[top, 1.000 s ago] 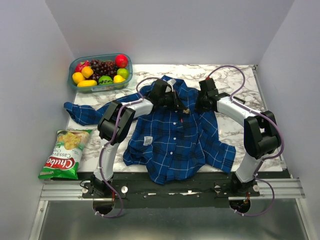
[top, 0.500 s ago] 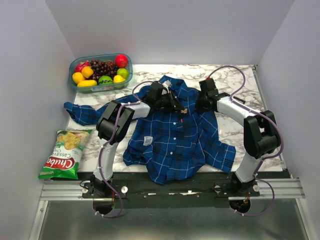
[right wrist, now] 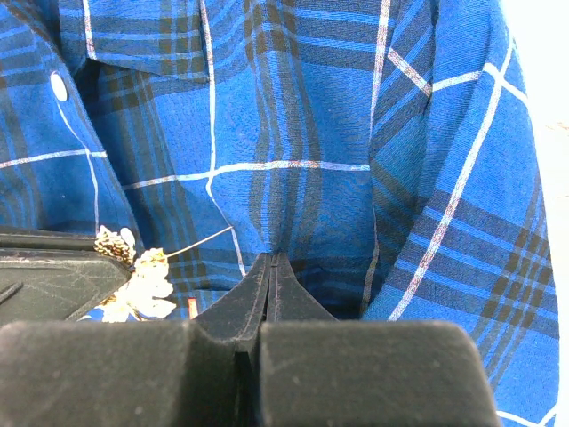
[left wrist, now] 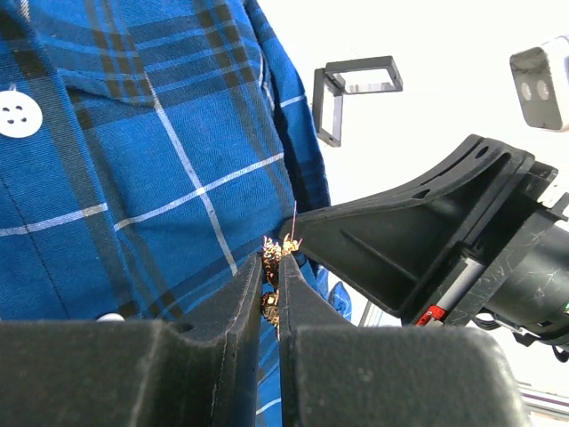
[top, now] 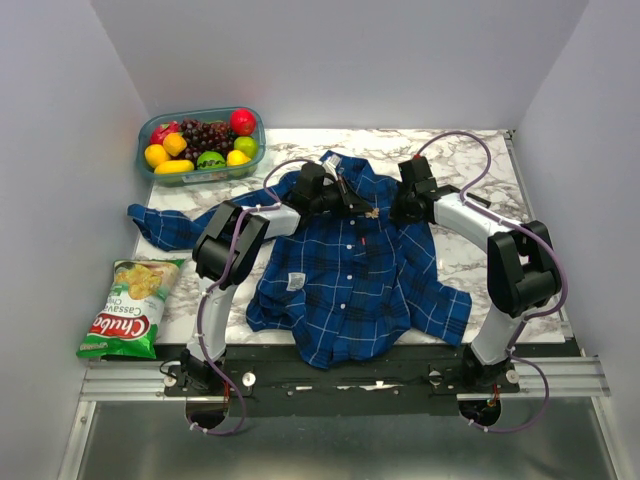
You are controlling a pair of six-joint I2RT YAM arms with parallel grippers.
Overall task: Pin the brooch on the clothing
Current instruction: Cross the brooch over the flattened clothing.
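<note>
Brooch (left wrist: 271, 253) sat clenched in your left fingers (left wrist: 236, 311), its pin aimed at the shirt (right wrist: 311, 133) fold your right fingers (right wrist: 298, 301) pinched.

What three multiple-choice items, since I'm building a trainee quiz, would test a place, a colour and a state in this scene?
1. Where is the fruit tub? A) far left corner of the table B) near right corner C) centre
2. Colour of the shirt? A) red B) blue plaid C) green
3. The left pincer is: A) wide open B) shut on the brooch C) out of view
Key: 1A, it stands at the back left; 2B, plaid shows in every view; 3B, the brooch is clamped at its tips.
</note>
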